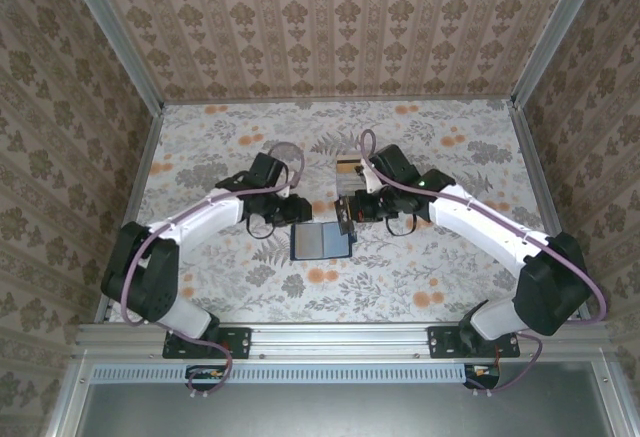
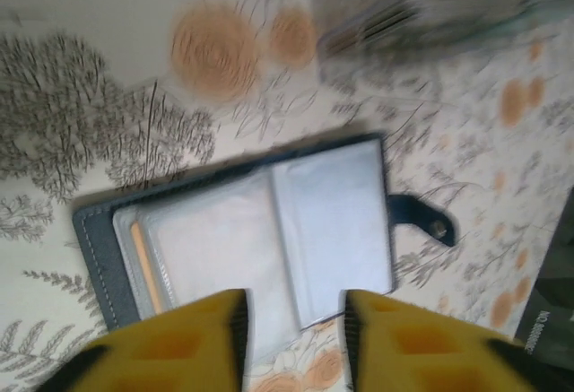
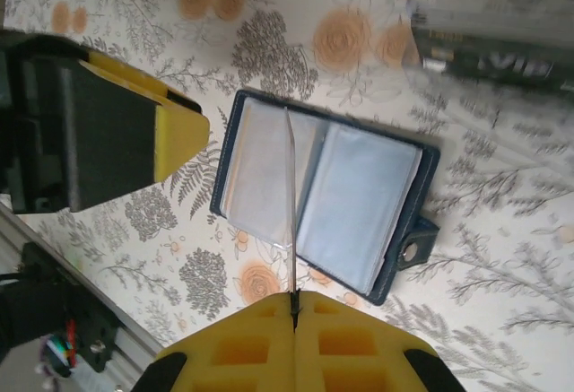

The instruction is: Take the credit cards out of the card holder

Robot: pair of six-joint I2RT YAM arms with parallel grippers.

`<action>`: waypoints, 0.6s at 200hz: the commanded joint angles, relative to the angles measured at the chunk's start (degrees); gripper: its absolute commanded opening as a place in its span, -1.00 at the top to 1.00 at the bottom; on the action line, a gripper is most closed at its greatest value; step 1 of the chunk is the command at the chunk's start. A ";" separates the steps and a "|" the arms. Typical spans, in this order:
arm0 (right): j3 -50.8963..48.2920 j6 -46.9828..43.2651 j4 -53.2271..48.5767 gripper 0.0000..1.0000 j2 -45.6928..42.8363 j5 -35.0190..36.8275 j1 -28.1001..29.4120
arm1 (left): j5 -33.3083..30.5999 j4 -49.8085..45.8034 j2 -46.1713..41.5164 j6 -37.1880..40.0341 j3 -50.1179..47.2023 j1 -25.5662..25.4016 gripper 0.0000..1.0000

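Card holder [image 1: 320, 242] is what I'm watching: it lies open, pockets up, on the flowered table [image 1: 450, 277], between the two arms and near the middle of the surface. Just behind it stands a clear plastic box [image 3: 484, 2] with a black card [image 3: 502, 60] showing through its wall, close to the holder but apart from it. The left gripper [image 2: 293, 307] hangs over one edge of the holder, fingers partly open with nothing between them; whether it presses on the cover I can't tell. The right gripper [image 3: 294, 300] has its fingers pinched tight on a thin card [image 3: 291, 195], already out of the holder and held in the air above it. I see it edge-on. The snap strap [image 3: 414, 247] juts from the holder's edge, unfastened. A sliver of orange card [image 2: 142, 266] shows in one pocket. To my eye the job is just past a pulling-out step, with at least that card left inside. The next move looks to be the right gripper carrying its card away and letting it go. The left one has no need to pin the cover down for that, as the held card is free of the holder.
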 commanded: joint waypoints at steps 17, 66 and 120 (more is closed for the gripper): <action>5.93 -18.93 -7.62 1.00 -1.55 7.85 0.86 | 1.99 1.71 -6.42 -1.61 0.75 4.29 0.00; 5.77 -40.09 -4.23 1.00 -1.72 14.09 3.07 | 4.07 3.31 -10.36 -0.85 -0.32 9.17 -0.13; 5.96 -58.17 -2.74 1.00 3.91 27.32 6.42 | 4.45 3.21 -13.24 0.10 -2.21 12.19 -0.78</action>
